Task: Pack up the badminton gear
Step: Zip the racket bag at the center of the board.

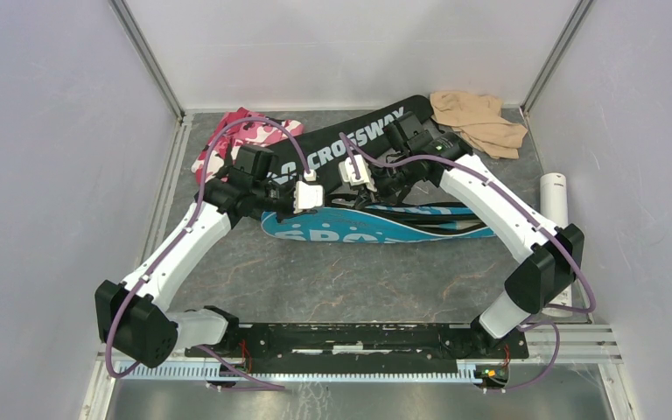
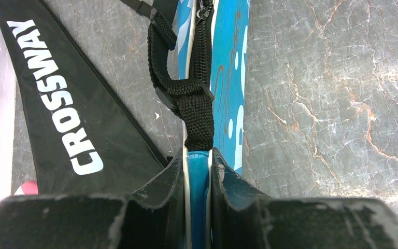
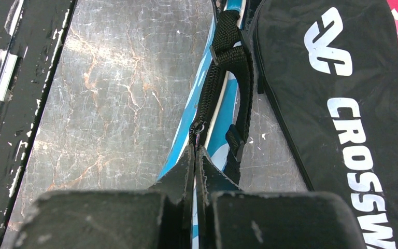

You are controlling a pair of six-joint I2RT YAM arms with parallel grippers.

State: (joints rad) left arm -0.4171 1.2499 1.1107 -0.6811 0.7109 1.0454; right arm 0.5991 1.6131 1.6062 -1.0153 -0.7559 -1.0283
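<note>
The blue cover [image 1: 376, 226] is held up on its long edge near the middle of the table [image 1: 332, 280], its long side running left to right, with large white letters on its rounded left end. Both arms reach in over it from the near edge.

The left end effector [image 2: 198, 155] is narrowed onto the cover. In the left wrist view its two black fingers [image 2: 160, 179] clamp a strip of blue fabric with white piping between them. Just ahead of the fingertips a black woven strap [image 2: 184, 93] loops up off the cover beside the zipper [image 2: 203, 46].

The right end effector [image 3: 194, 153] is fully pressed together. In the right wrist view its tips meet on the cover's zipper line, and the slider [image 3: 197, 127] sits right at them, with what looks like the pull tab running in between. The strap passes just to the right of these fingers.

The black cover [image 1: 359, 140] printed "CROSSWAY" lies behind the blue one, angled toward the back wall and close to it without clearly touching. A pink-and-white cloth [image 1: 241, 140] sits at its left end and a beige cloth [image 1: 477, 118] at its right. A long white tube [image 1: 553, 197] lies by the right wall, well apart from both covers.
</note>
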